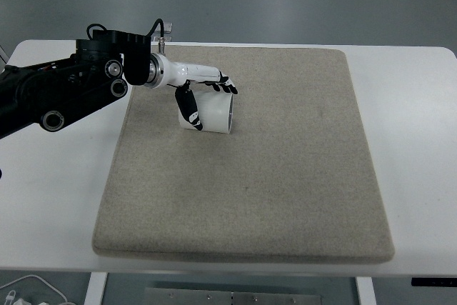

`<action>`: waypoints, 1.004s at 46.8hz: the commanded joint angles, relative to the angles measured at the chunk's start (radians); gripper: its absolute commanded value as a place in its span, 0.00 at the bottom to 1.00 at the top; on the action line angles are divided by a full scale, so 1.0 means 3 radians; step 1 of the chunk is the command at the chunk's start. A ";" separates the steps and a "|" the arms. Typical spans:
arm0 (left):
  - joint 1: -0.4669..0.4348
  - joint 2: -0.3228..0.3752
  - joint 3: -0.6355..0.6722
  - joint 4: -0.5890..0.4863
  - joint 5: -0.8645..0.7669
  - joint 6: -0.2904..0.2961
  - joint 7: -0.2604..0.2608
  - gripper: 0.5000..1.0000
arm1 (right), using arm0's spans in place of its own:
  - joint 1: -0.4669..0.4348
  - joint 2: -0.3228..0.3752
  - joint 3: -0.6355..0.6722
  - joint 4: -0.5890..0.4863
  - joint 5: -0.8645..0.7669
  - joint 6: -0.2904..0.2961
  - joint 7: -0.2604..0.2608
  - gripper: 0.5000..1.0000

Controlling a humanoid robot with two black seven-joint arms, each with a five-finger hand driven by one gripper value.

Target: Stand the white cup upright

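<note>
The white cup [211, 113] lies on its side on the grey mat [250, 176]. The left robot hand [203, 94] straddles it, fingers along the top and thumb down its near side, hiding that end. Whether the grip has closed cannot be told.

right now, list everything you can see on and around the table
cup: one, white, lying on its side on the mat's far left part
mat: one, beige, covering most of the table
table: one, white, under the mat
small grey object: one, at the table's far edge, too small to identify
cable: one, white, on the floor at bottom left
left robot hand: one, white and black, fingers over the cup, thumb down its near side
</note>
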 commanded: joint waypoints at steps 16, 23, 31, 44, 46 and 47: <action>0.0029 -0.0041 0.0001 0.0000 0.0031 0.0029 0.0002 0.26 | 0.0000 0.0000 0.0000 -0.0001 0.0000 0.0000 0.0000 0.86; 0.0024 -0.0041 -0.0030 0.0000 0.0001 0.0044 -0.0003 0.00 | 0.0000 0.0000 0.0000 -0.0001 0.0000 0.0000 0.0000 0.86; 0.0029 -0.0041 -0.0050 -0.0005 -0.0045 0.0407 -0.0110 0.00 | 0.0000 0.0000 0.0000 -0.0001 0.0000 0.0000 0.0000 0.86; 0.0044 -0.0006 -0.0050 -0.0005 -0.0867 0.0469 -0.0463 0.00 | 0.0000 0.0000 0.0000 -0.0001 0.0000 0.0000 0.0000 0.86; 0.0044 0.0005 -0.0061 -0.0005 -0.1113 0.0479 -0.0473 0.00 | 0.0000 0.0000 0.0000 0.0004 0.0000 0.0000 0.0000 0.86; 0.0049 0.0005 -0.0061 -0.0005 -0.1235 0.0489 -0.0478 0.00 | 0.0000 0.0000 0.0000 -0.0001 0.0000 0.0000 0.0000 0.86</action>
